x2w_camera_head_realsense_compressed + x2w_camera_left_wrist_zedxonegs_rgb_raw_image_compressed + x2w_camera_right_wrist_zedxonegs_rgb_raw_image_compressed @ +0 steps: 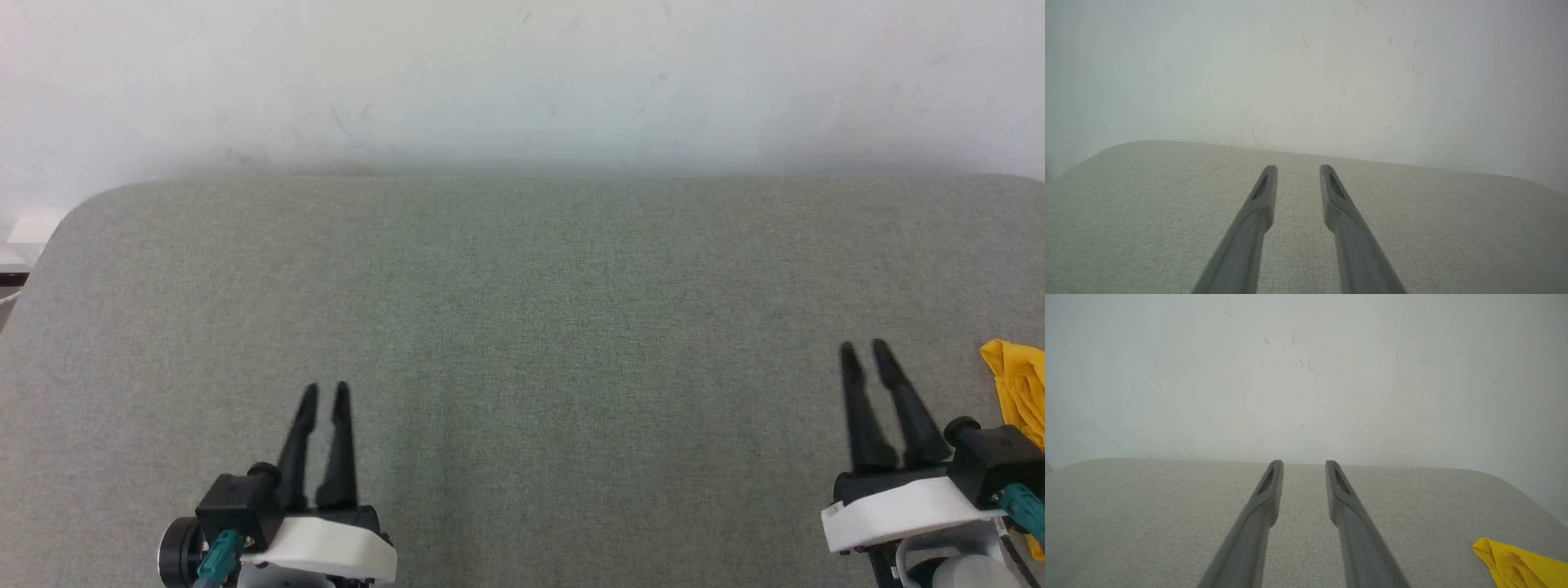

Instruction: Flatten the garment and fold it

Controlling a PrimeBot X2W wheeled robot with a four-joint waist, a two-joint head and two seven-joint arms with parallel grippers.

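The garment point(1020, 384) lies bunched at the far right of the grey tabletop point(522, 327), just beyond the right hand point(863, 346) and mostly out past the picture's edge. It shows as mustard-yellow cloth gathered in soft folds. I'd expect it to be light and limp, sagging from wherever it is pinched, so a seam, hem or corner looks the best place to take hold. One pointed fold faces in toward the middle of the tabletop. The visible strip runs roughly from far to near, but I cannot tell the whole shirt's long axis, nor which way the collar points. The right hand and the left hand point(326, 389) hover low, fingers narrowly apart with nothing between them.
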